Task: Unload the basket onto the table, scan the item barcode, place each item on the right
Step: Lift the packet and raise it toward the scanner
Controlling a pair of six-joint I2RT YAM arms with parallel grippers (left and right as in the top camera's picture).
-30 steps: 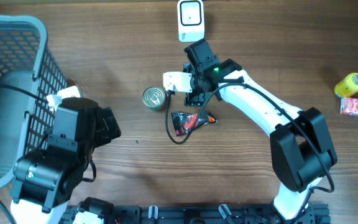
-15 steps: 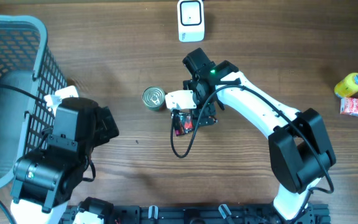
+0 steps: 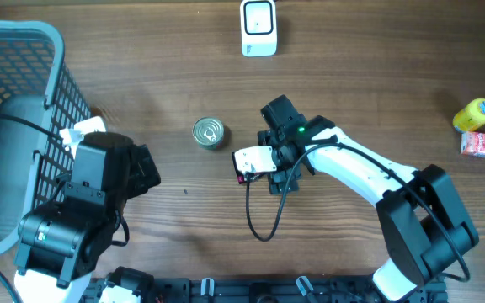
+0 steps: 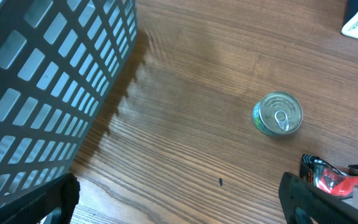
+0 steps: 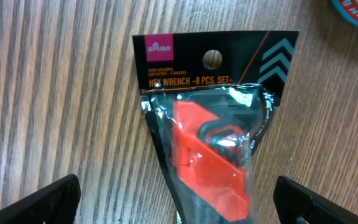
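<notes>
Two robot arms stood at a wooden worktop (image 3: 150,50), and we found both of them empty. The right tool (image 5: 176,204) hung released, its fingers (image 5: 45,200) spread wide to either side of a hex wrench pack (image 5: 207,137). The pack lay flat on the wood near the middle of the worktop, gripped by nothing. Its black card header read "HEX WRENCH – 8 PCS. SET" beneath a round hang hole. A red holder showed through the clear, crinkled plastic below.

From overhead we saw only a red-and-black corner of the pack, the rest hidden under the right arm's wrist. A tin can (image 3: 208,132) stood upright just beside it, ring-pull lid facing up. A white scanner (image 3: 258,28) sat well apart at the far edge of the worktop.

The left tool (image 4: 179,208) was likewise released, with bare wood between its fingers. It was held close to a grey mesh basket (image 3: 23,28) at the left side. A yellow container (image 3: 475,114) and a small red-and-white packet (image 3: 479,144) sat touching each other at the far right edge.
</notes>
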